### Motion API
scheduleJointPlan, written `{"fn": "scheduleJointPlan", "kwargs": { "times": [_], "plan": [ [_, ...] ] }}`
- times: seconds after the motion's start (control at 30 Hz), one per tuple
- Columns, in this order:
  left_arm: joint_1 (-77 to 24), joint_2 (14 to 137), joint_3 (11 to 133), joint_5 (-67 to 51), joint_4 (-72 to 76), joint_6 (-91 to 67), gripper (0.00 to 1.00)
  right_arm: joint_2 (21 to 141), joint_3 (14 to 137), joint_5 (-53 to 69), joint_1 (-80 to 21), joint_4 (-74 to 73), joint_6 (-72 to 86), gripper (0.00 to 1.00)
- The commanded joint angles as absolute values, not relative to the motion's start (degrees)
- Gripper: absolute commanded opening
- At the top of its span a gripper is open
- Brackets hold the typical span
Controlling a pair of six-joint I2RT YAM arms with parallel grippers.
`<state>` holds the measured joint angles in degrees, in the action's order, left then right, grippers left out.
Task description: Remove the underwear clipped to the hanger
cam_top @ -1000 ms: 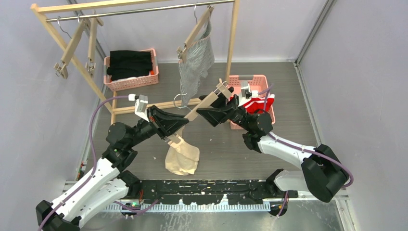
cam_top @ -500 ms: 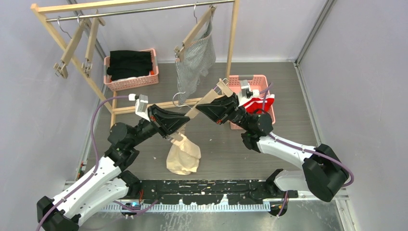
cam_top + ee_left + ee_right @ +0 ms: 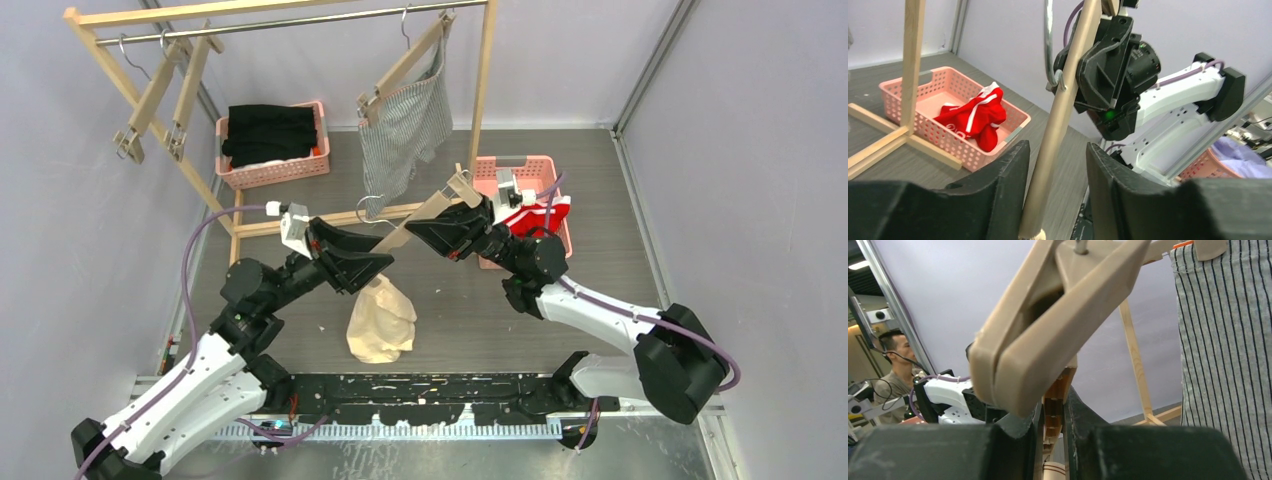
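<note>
The cream underwear (image 3: 381,322) hangs in the air from the low end of the tilted hanger (image 3: 425,213). The red underwear (image 3: 536,216) is laid in the pink basket (image 3: 520,163), and the grey striped underwear (image 3: 402,130) is hung on the rack (image 3: 485,70). The left arm is stretched forward, and the left hand (image 3: 1055,150) is seen open, with the hanger bar between its fingers. The right hand (image 3: 1053,420) is closed tightly on the upper part of the bar.

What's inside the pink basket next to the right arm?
Only the red underwear with white trim, crumpled toward one end; the rest of the pink basket looks bare. From above, the right arm hides part of it.
</note>
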<state>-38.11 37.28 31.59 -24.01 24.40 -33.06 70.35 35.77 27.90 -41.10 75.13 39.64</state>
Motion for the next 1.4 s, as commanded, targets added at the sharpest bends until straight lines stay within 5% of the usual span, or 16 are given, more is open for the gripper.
{"fn": "scheduleJointPlan", "kwargs": {
  "times": [0.0,0.33,0.67,0.8,0.93,1.03,1.13,1.27,1.37],
  "plan": [
    [-38.56,33.82,34.45,-23.87,18.15,-28.60,0.54,67.59,36.79,25.45,-40.79,77.14,36.07,0.01],
    [-38.53,26.31,34.31,-16.16,4.27,-21.21,0.68,62.86,35.52,25.49,-40.89,75.63,36.03,0.01],
    [-38.56,29.94,33.36,-18.73,9.47,-23.14,0.68,61.05,35.34,25.32,-40.96,74.79,35.66,0.01],
    [-38.56,32.58,34.19,-21.85,11.70,-23.45,0.50,61.67,35.55,25.25,-40.96,74.96,35.60,0.01],
    [-38.57,34.39,35.43,-23.69,12.13,-23.29,0.05,62.11,35.38,25.16,-40.96,74.67,35.53,0.01],
    [-38.52,33.93,35.31,-23.54,12.48,-23.12,0.00,61.93,34.84,25.05,-40.96,74.41,35.47,0.01],
    [-38.53,32.37,35.67,-22.97,11.25,-22.42,0.14,61.30,34.44,24.59,-41.01,73.58,35.02,0.01],
    [-38.50,30.82,36.29,-22.39,10.18,-21.89,0.58,61.06,34.63,25.05,-40.98,73.29,34.95,0.01],
    [-38.50,30.33,36.54,-21.69,10.26,-21.76,0.66,61.45,34.92,25.63,-40.97,73.62,35.65,0.01]
  ]
}}
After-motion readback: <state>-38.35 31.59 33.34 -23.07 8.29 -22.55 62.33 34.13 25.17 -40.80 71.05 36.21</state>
